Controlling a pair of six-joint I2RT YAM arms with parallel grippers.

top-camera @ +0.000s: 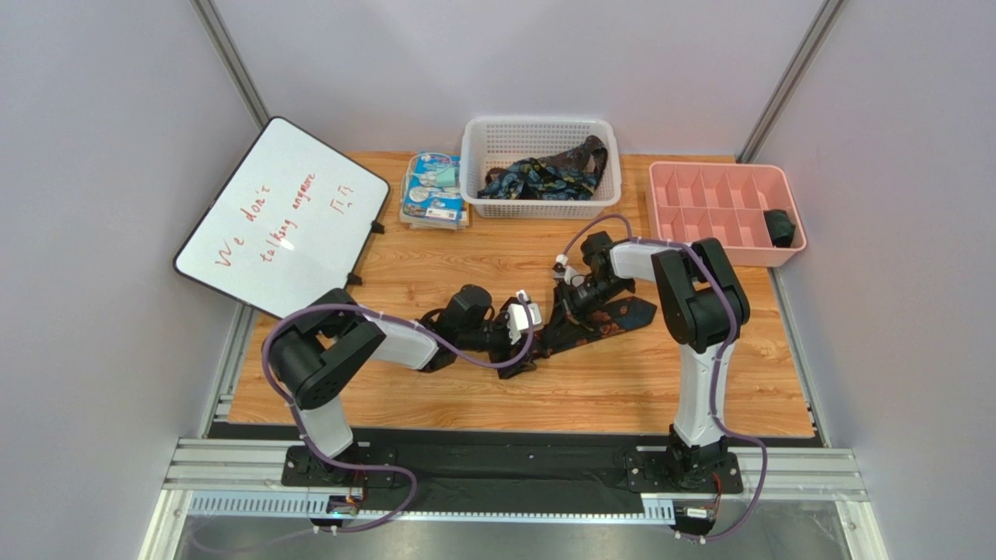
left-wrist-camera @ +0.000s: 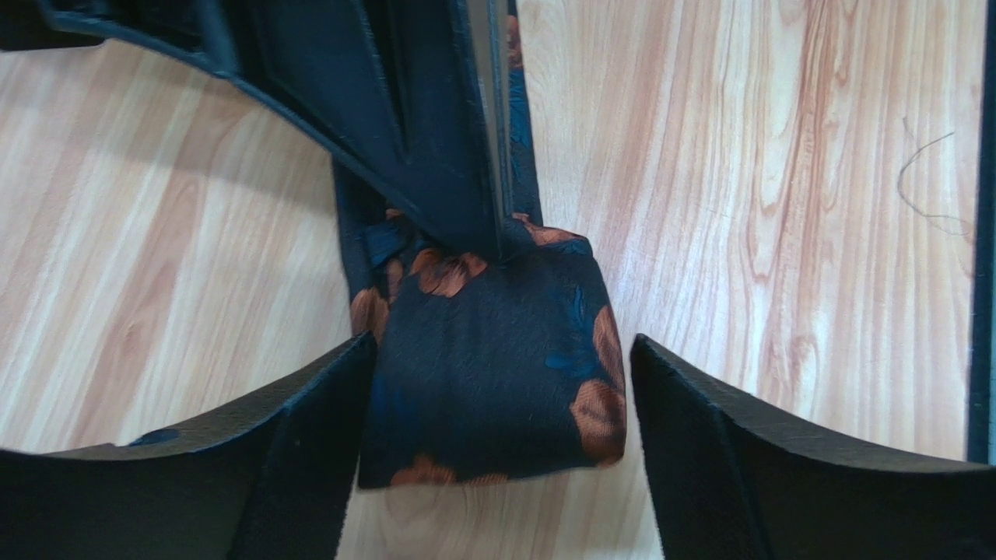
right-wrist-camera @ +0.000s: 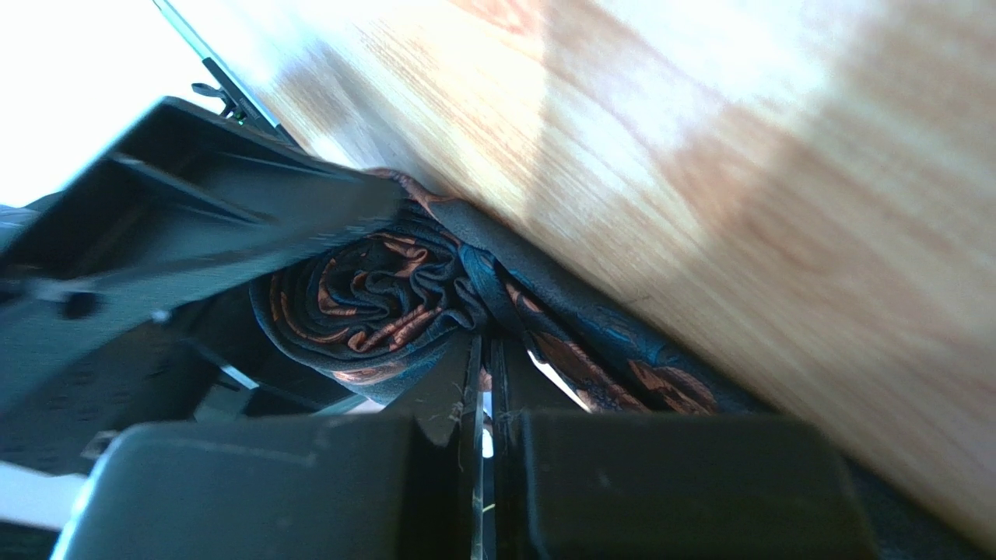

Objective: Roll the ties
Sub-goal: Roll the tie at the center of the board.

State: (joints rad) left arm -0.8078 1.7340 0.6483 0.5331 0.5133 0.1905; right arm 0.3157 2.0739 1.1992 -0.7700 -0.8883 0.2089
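Observation:
One tie (top-camera: 620, 315), dark navy with orange-brown blotches, lies on the wooden table (top-camera: 468, 385) at the middle. Part of it is wound into a roll (left-wrist-camera: 491, 373). My left gripper (left-wrist-camera: 500, 350) is open and straddles the roll; its left finger touches the roll, the right finger stands a little apart. In the top view the left gripper (top-camera: 528, 315) faces my right gripper (top-camera: 569, 294). The right gripper (right-wrist-camera: 485, 350) is shut on the tie right beside the roll (right-wrist-camera: 362, 298). The tie's flat tail (right-wrist-camera: 608, 362) runs off along the table.
A white basket (top-camera: 479, 140) at the back holds more ties (top-camera: 544, 177). A blue-white packet (top-camera: 433, 187) lies left of it. A pink divided tray (top-camera: 713, 193) at the back right holds a dark rolled tie (top-camera: 780, 228). A whiteboard (top-camera: 281, 216) leans at the left.

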